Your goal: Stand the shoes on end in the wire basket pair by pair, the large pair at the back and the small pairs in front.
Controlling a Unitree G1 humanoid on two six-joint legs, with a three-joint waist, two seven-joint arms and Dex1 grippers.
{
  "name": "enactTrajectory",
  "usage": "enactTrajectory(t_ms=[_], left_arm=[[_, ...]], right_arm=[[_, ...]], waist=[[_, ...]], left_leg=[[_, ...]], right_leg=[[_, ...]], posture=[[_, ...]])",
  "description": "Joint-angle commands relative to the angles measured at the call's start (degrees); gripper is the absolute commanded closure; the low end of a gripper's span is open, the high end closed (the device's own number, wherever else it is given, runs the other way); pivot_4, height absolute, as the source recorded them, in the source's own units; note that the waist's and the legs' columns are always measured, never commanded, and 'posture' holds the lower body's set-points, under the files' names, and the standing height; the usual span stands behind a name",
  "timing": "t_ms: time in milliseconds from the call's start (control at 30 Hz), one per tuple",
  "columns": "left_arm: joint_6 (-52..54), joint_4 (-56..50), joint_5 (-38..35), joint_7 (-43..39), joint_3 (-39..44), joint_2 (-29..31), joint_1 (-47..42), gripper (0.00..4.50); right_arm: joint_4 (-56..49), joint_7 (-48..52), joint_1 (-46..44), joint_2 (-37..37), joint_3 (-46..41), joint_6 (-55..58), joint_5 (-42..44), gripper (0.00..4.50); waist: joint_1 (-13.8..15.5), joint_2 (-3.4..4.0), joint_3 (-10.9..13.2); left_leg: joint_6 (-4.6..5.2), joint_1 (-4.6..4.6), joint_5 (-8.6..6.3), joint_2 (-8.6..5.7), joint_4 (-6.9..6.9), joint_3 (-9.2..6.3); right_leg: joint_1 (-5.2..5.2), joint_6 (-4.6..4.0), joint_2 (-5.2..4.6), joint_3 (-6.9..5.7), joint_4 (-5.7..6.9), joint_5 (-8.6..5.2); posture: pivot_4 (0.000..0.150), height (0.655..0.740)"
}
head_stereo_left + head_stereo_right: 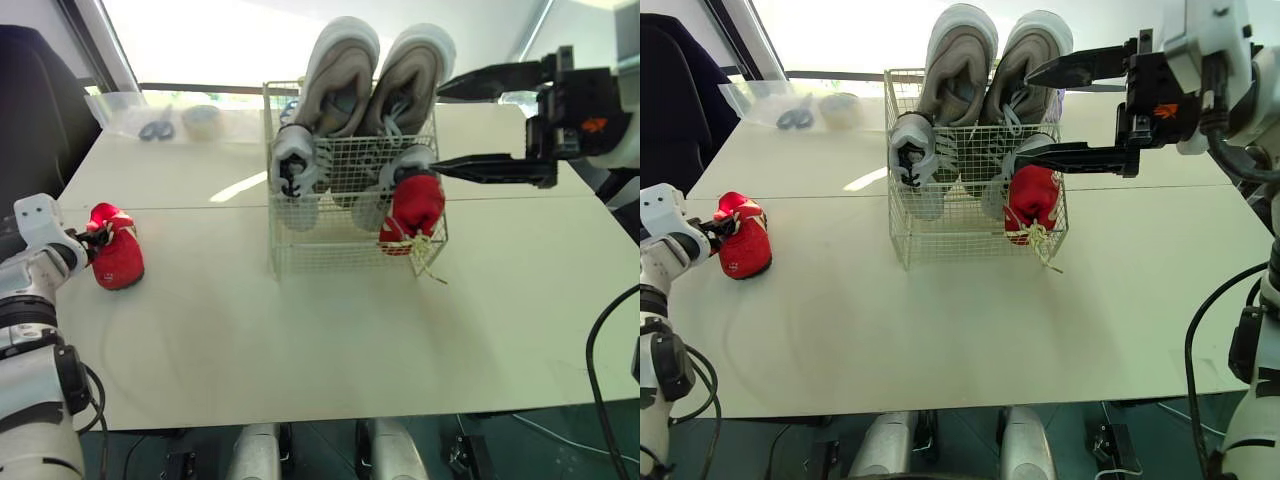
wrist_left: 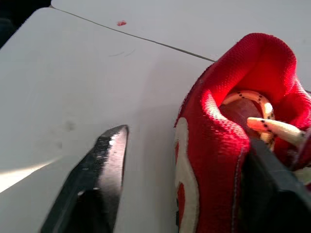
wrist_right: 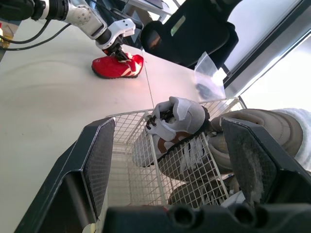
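Table (image 1: 300, 340): smooth, matt, off-white top. Wire basket (image 1: 345, 255): thin metal wire w/ white coating. Red shoe (image 2: 214, 141) on the table: coarse knit cloth, smooth white stripe, braided lace. Large shoes (image 1: 340, 70): grey, matt, prob. cloth. Right gripper (image 3: 167, 124) pads (image 3: 99, 160): black, grainy, rough. Left gripper (image 2: 187, 136) finger (image 2: 104, 165): black, smooth, approx. half-glossy.

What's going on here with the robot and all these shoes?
The robot is packing shoes into a wire basket on the table. A large beige pair stands on end at the back, a small grey pair is in front, and one red shoe sits in the front right corner. The right gripper hangs open just above that corner. The left gripper, open, straddles the side wall of the other red shoe, which lies on the table to the basket's left, not yet lifted.
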Motion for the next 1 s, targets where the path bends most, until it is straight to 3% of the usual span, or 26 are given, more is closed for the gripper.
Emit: enactTrajectory(t_ms=[33, 100, 267, 400, 500, 600, 800, 1000], left_arm=[[-0.4, 0.7, -0.1, -0.3, 1.2, 0.9, -1.5, 3.37], [1.2, -1.6, -1.5, 0.0, 2.0, 0.3, -3.7, 4.46], [-1.0, -18.5, -5.0, -1.8, 2.3, -5.0, -6.2, 4.46], [-4.3, -46.9, -14.6, -2.0, 1.6, -17.8, -7.8, 4.46], [-4.9, -61.0, -18.3, -0.8, -2.1, -26.7, -6.5, 4.46], [-4.9, -67.2, -18.7, 2.5, -4.8, -32.8, -4.8, 4.46], [-7.7, -72.5, -16.8, 2.1, -10.4, -37.6, -0.6, 4.46], [-18.5, -73.6, -7.5, 0.8, -18.5, -42.6, 8.8, 4.46]], right_arm=[[-1.4, -0.7, -0.2, -1.9, -1.8, 0.3, 0.7, 0.77], [-1.3, -0.9, -0.1, -2.0, -1.6, 0.2, 0.5, 0.77], [-0.2, -1.1, -1.0, -1.6, -0.5, -0.4, 0.1, 0.77], [2.0, -0.4, -1.9, -0.6, 1.2, -1.9, -1.0, 0.77], [3.6, -0.1, -3.2, 0.5, 2.7, -2.8, -1.8, 0.77], [4.8, -0.1, -4.4, 1.7, 4.2, -3.5, -2.6, 0.77], [6.6, 0.9, -5.9, 2.6, 5.6, -4.4, -4.0, 0.77], [5.8, 1.5, -5.3, 1.9, 5.0, -3.7, -3.5, 0.77]], waist=[[-0.1, 0.0, 0.0], [-0.1, 0.0, 0.0], [0.8, -0.16, 0.0], [1.7, -0.27, 0.1], [1.4, -0.28, 0.1], [0.7, -0.19, 0.0], [0.1, -0.19, 0.0], [0.4, -0.18, 0.0]], left_leg=[[0.0, 0.0, 0.0, 0.0, -0.01, 0.0], [-0.01, 0.0, 0.01, 0.0, -0.05, 0.02], [-0.02, -0.09, 0.04, 0.0, 0.02, -0.01], [0.04, -0.19, 0.01, 0.0, 0.27, -0.04], [0.31, -0.19, -0.06, -0.04, 0.51, 0.0], [0.49, 0.0, -0.1, -0.08, 0.56, 0.14], [0.19, 0.28, 0.11, 0.04, 0.36, -0.06], [0.31, 0.15, 0.03, 0.01, 0.44, -0.03]], right_leg=[[-0.01, 0.0, 0.0, 0.0, 0.0, 0.0], [-0.08, 0.01, 0.0, 0.0, 0.06, 0.0], [-0.09, 0.02, 0.0, 0.0, 0.09, 0.01], [0.03, -0.01, 0.0, -0.01, 0.04, 0.02], [0.27, -0.02, -0.03, -0.01, -0.12, 0.03], [0.39, 0.01, -0.08, 0.04, -0.13, 0.06], [0.32, 0.02, 0.11, 0.01, 0.36, 0.05], [0.37, 0.01, 0.06, 0.01, 0.14, 0.04]], posture=[[0.15, 0.74], [0.15, 0.74], [0.15, 0.74], [0.15, 0.74], [0.15, 0.74], [0.15, 0.74], [0.15, 0.74], [0.15, 0.74]])
